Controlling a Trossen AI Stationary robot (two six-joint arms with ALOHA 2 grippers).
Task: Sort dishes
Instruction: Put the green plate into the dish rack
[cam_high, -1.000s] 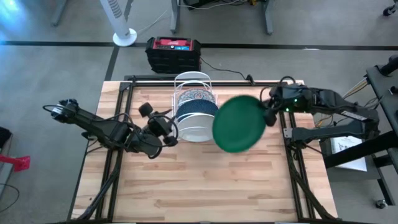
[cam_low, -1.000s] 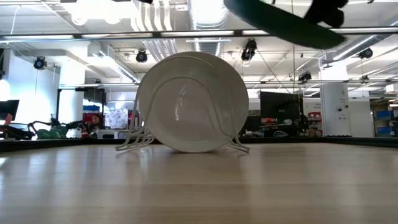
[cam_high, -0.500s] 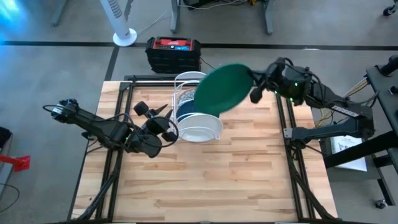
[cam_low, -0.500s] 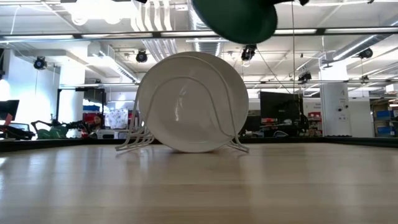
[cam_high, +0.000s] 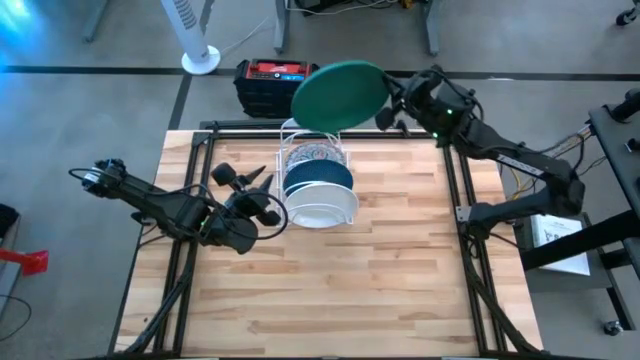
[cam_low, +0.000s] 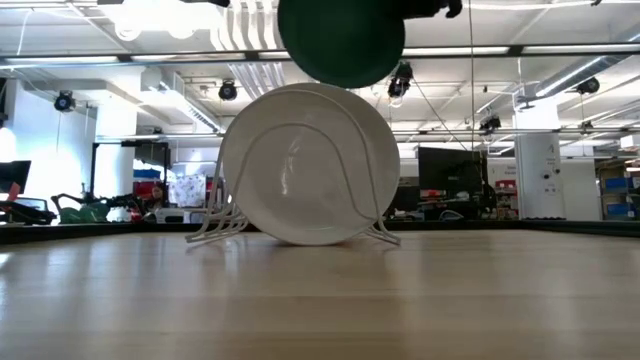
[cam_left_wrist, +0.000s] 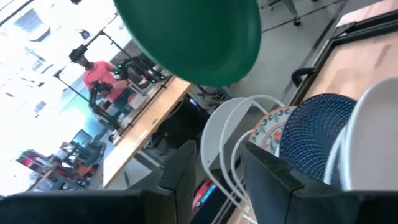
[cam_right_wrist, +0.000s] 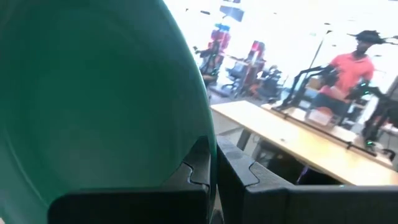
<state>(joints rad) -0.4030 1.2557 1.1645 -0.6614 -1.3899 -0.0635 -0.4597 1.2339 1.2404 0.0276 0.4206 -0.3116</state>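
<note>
Green dish (cam_high: 337, 95) hanging above the rack's (cam_high: 312, 130) back end | right gripper (cam_high: 388, 105) pinching its rim | left gripper (cam_high: 262, 196) sitting part-open beside rack

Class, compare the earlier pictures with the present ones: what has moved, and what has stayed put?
The right gripper, still shut on the green dish, carried it from beside the rack to above the rack's far end. The left gripper and three racked dishes stayed put.
</note>
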